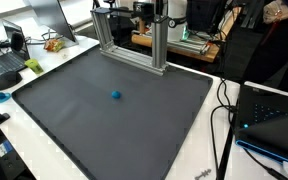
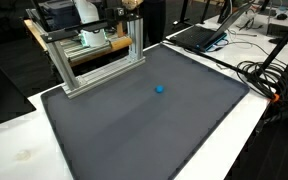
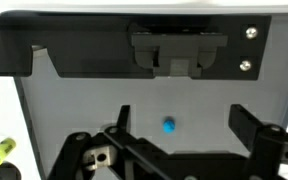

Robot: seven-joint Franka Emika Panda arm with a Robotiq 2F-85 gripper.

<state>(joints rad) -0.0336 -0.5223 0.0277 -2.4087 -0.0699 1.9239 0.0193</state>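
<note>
Wrist view had the gripper point(image 3: 182, 120) spread wide over a small blue ball point(image 3: 169, 125). Any finger nudge could've sent it rolling.

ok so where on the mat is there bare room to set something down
Nearly all of the mat is bare: the stretch from the ball to the edge opposite the frame, and both sides of the ball. Crowded only along the frame, and off the mat by the cables and laptop.

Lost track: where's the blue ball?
In both exterior views the blue ball lies near the middle of the grey mat, apart from the aluminium frame.
</note>
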